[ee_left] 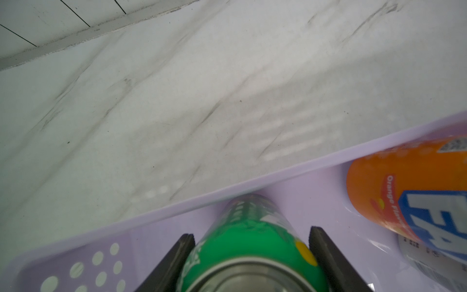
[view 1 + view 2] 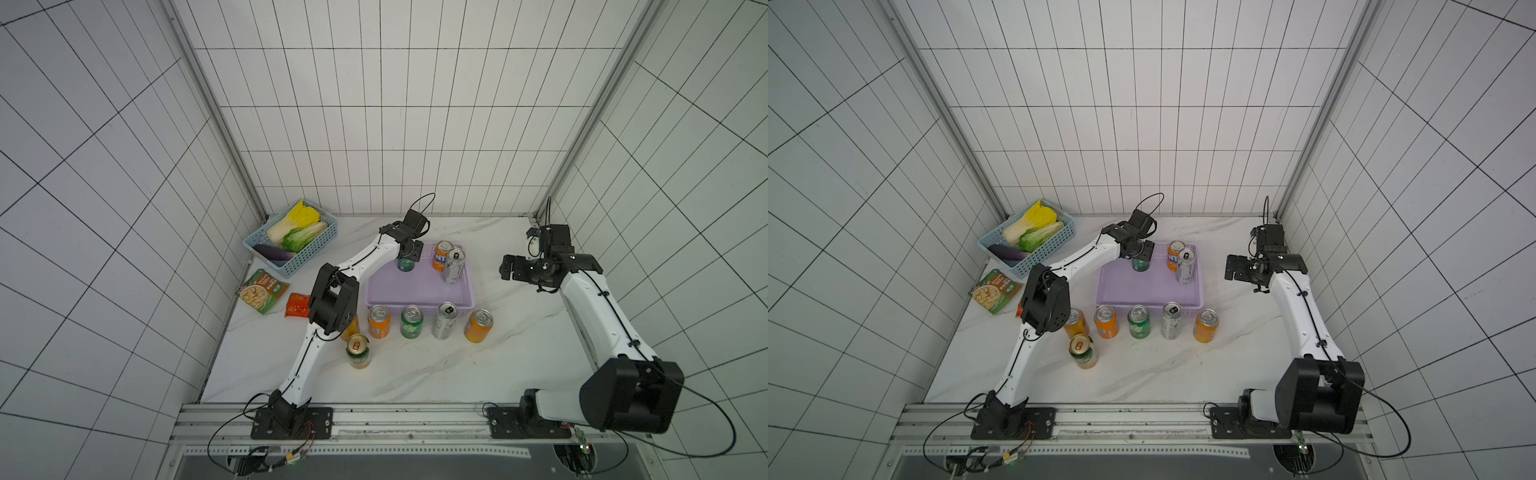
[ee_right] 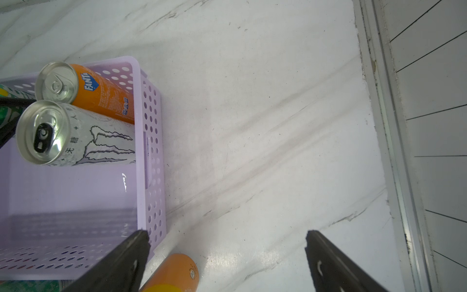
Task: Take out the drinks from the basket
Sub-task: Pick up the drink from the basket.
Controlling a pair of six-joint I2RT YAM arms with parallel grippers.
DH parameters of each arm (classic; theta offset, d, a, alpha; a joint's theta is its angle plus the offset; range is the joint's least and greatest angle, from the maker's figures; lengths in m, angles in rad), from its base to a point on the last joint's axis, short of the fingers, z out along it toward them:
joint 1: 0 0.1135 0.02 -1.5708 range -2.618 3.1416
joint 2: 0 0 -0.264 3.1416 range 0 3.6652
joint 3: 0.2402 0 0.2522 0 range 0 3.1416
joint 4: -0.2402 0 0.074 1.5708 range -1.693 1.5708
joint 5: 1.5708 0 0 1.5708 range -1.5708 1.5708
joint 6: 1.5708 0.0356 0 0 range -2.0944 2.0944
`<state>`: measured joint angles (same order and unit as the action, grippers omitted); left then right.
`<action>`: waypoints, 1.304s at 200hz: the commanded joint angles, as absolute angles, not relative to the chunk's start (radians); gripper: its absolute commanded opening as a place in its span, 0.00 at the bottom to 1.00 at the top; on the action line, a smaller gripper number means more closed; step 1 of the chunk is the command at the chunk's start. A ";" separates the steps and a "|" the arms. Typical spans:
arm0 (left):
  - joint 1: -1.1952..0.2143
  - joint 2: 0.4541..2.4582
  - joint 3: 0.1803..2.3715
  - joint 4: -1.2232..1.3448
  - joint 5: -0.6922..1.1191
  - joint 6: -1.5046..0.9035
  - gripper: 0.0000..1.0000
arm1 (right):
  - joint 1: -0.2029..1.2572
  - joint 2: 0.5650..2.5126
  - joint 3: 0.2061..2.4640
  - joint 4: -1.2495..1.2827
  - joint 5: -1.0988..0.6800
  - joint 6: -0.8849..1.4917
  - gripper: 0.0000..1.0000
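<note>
Drinks (image 2: 453, 268) left in the basket (image 2: 415, 291) numbered three. My left jaws flanked the green can (image 1: 252, 237), grip unconfirmed; right jaws gaped wide, empty. Lifting on a half-set pinch, I judged, could drop it against the orange can (image 1: 394, 192).

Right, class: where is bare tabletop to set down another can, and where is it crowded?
Bare: the strip between the can row and the front rail; the patch between the lilac basket and the right arm. Crowded: along the basket's near wall, around the snack packets.
</note>
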<state>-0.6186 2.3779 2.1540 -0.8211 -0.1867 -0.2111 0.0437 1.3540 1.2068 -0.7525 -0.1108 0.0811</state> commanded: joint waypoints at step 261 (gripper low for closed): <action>-0.923 1.344 1.410 -0.811 -0.333 -0.291 0.51 | 0.028 1.347 1.181 -0.748 -0.131 0.080 0.99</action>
<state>-0.8700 1.4391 1.4498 -0.8742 -0.2966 -0.2584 0.0383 1.3540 1.2068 -0.7521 -0.1192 0.0811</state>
